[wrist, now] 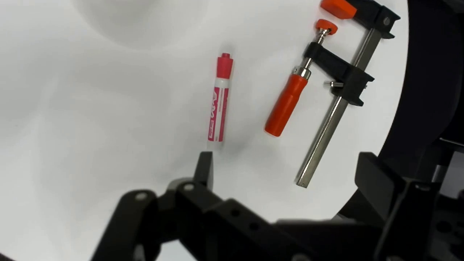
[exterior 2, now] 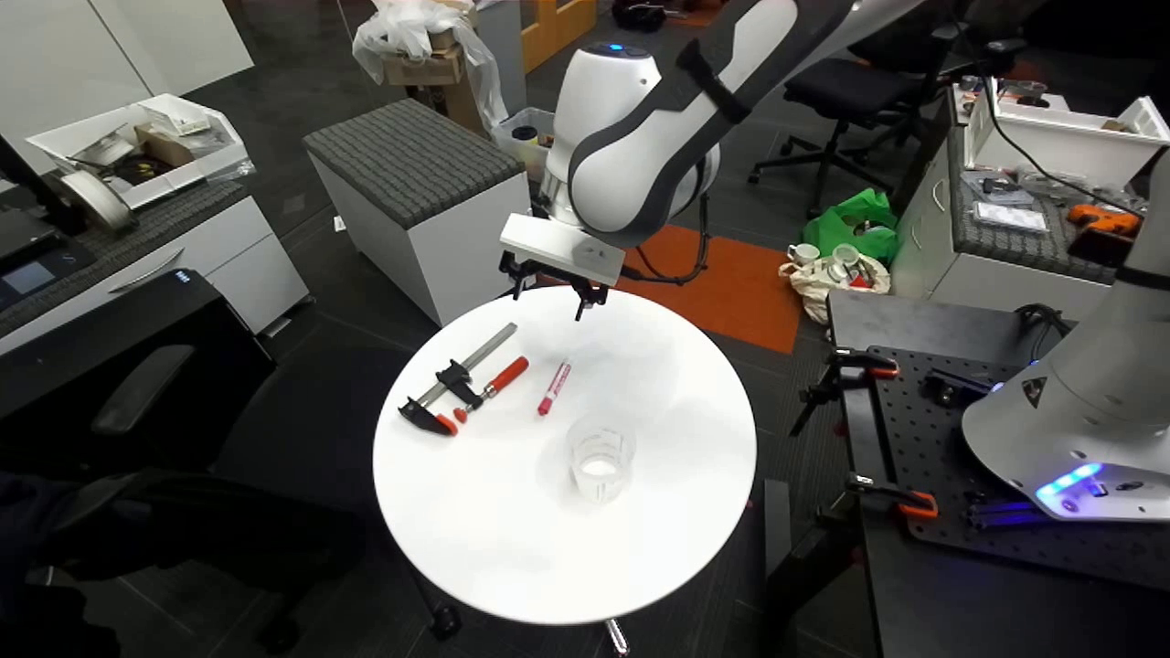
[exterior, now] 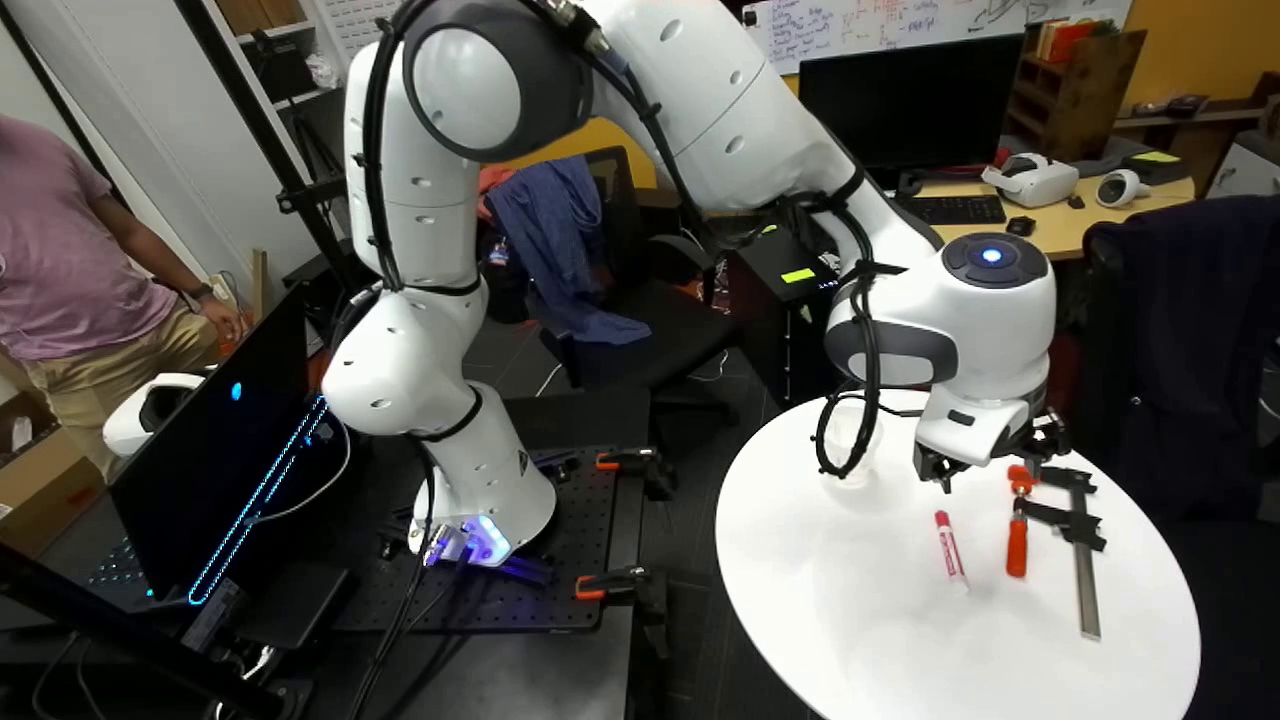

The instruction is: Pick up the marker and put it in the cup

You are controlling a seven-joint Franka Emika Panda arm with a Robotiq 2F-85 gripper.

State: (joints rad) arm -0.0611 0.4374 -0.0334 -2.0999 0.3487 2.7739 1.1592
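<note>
Wrist view: the tool (wrist: 285,163) is released, jaws well apart; one side shows against the white desk (wrist: 116,145), the other overlaps its curved rim, darkness beyond. The marker (wrist: 219,108) lies flat, red cap away from the tool; white surface runs leftward from it to the frame edge, while a bar clamp (wrist: 349,83) takes up the right, near the marker but apart from it. In an exterior view, the desk is round and smooth; the tool hangs above it, close to marker and clamp. Room: perforated plate (exterior: 580,520) under the arm base (exterior: 495,480), black monitor (exterior: 905,100) on a side counter (exterior: 1065,234), whiteboard (exterior: 930,25) with writing, a person (exterior: 90,240) in pink. In an exterior view, the clear cup (exterior 2: 601,457) stands on the desk, white showing through its wall; the marker lies outside it, cap end nearer the cup. An open white bin (exterior 2: 187,185) on a cabinet (exterior 2: 242,265) holds mixed items (exterior 2: 157,142), mostly too small to name; a cloth bag (exterior 2: 813,294) holds pale cup-like pieces (exterior 2: 845,256).
</note>
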